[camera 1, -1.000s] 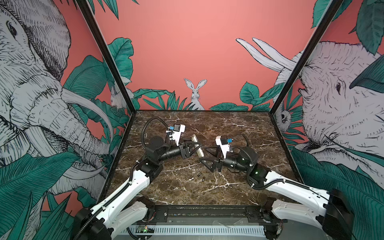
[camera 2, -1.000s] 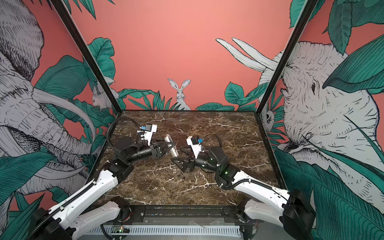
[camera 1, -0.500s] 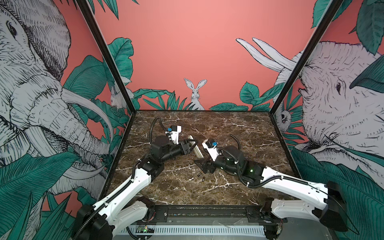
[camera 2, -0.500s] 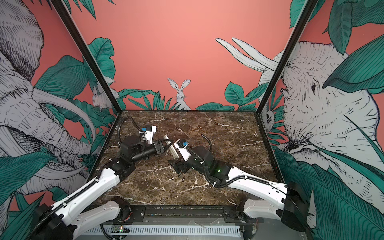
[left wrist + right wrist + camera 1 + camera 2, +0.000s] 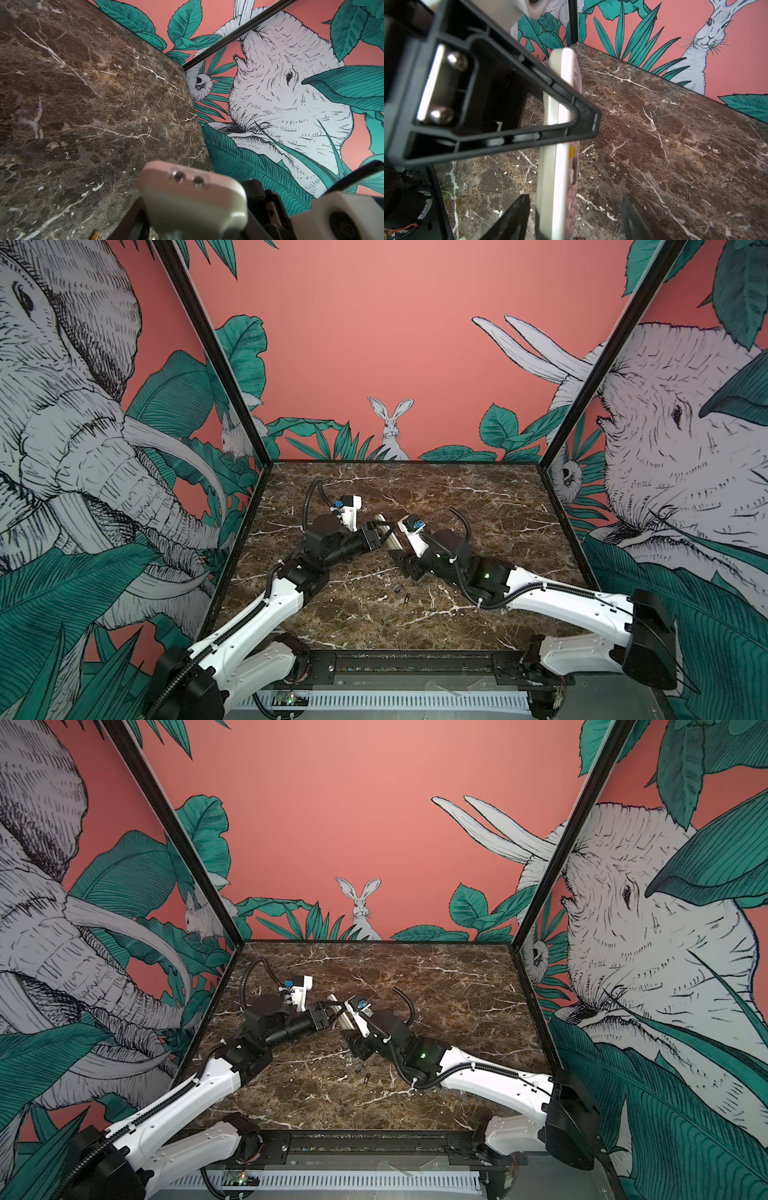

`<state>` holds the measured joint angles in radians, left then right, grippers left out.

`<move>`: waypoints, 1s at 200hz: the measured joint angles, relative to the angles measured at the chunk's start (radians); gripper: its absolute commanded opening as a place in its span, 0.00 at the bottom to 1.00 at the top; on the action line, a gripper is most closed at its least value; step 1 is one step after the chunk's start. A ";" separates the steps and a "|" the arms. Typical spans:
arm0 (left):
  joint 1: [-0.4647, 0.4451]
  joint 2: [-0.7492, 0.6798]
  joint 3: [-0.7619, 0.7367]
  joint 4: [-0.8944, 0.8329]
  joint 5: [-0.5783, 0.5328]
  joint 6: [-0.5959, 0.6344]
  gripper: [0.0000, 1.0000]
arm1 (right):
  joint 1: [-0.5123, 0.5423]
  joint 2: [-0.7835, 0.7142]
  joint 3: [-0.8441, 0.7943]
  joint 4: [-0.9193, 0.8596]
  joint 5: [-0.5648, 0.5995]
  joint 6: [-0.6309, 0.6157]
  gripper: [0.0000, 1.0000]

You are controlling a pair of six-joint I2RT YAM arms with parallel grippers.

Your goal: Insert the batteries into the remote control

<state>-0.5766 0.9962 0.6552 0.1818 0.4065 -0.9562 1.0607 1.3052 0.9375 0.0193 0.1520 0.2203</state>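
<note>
The remote control is held off the marble at mid-table, with my left gripper shut on it. In the left wrist view its pale rounded end with two small lenses fills the jaws of the left gripper. My right gripper stands open around the remote's other end, with a gap on each side. The left gripper's black finger crosses the remote further along. Two batteries lie on the marble in front, apart from both grippers. One gold tip shows in the left wrist view.
The brown marble table is walled on three sides by printed panels. A black rail runs along the front edge. The right arm's white wrist camera mount is close beside the remote.
My right arm has swung in from the right and set its jaws around the remote's near end, narrowing them. The left gripper keeps its hold on the remote.
</note>
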 measured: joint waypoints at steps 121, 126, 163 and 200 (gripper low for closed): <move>-0.006 0.000 -0.021 0.012 -0.006 -0.021 0.00 | 0.002 0.098 0.043 -0.009 0.048 -0.004 0.52; -0.005 0.000 -0.021 0.012 -0.005 -0.021 0.00 | 0.005 0.098 0.043 -0.009 0.048 -0.004 0.50; -0.006 0.001 -0.022 0.027 -0.009 -0.021 0.00 | 0.014 0.098 0.043 -0.004 0.040 -0.007 0.29; -0.008 0.013 -0.022 0.032 -0.014 -0.024 0.44 | 0.019 0.092 0.032 0.001 0.043 -0.029 0.14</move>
<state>-0.5842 1.0092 0.6331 0.2142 0.3927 -0.9798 1.0801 1.3968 0.9691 0.0200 0.1955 0.1909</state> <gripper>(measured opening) 0.514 0.237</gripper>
